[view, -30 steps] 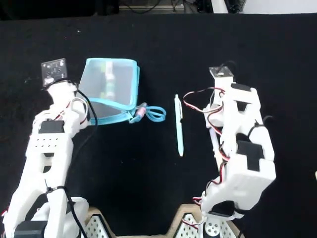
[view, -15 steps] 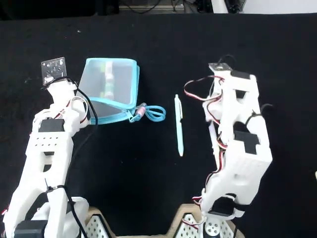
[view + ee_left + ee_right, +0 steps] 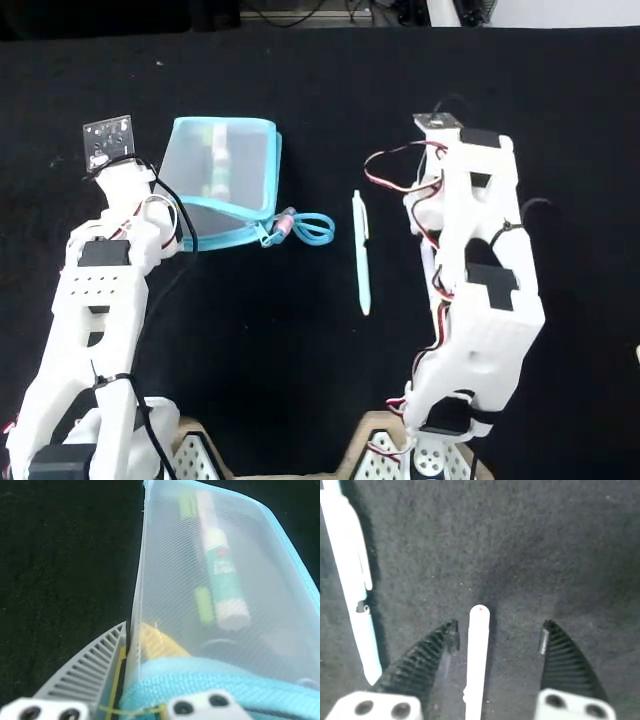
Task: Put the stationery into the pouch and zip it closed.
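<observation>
A translucent pouch with teal trim lies at the far left, a glue stick and green items showing through its mesh. My left gripper is shut on the pouch's near corner beside the zipper edge. The zip pull and its teal loop lie toward the middle. A light blue pen lies in the middle of the table. My right gripper is open and low over a white pen, which lies between its fingers. The light blue pen lies beside that gripper.
The table is covered in black cloth. The small dark square at the far left near the pouch is the camera board on my left wrist. The arm bases stand at the near edge.
The right arm has stretched out a little, its wrist shifting toward the far side and slightly left. The left arm, pouch and blue pen have not moved.
</observation>
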Controlling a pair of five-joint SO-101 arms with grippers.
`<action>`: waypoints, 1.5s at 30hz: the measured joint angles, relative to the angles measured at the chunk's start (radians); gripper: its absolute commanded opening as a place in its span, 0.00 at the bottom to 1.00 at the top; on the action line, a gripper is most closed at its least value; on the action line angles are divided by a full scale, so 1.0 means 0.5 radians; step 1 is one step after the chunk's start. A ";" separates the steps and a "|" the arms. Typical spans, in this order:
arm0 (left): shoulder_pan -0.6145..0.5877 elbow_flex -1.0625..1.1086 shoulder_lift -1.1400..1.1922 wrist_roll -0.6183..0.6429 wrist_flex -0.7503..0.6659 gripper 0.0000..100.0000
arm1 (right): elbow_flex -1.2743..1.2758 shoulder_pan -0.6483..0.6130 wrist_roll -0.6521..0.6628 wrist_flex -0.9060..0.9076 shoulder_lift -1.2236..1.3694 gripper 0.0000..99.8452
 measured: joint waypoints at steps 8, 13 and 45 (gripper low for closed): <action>0.000 0.000 0.000 0.000 0.000 0.03 | -0.034 -0.058 0.061 0.000 0.150 0.18; 0.000 0.000 0.000 0.000 0.000 0.03 | -0.178 -0.037 0.147 0.034 0.264 0.02; 0.000 0.000 0.000 0.000 0.000 0.03 | -0.709 0.028 -0.166 0.074 0.420 0.21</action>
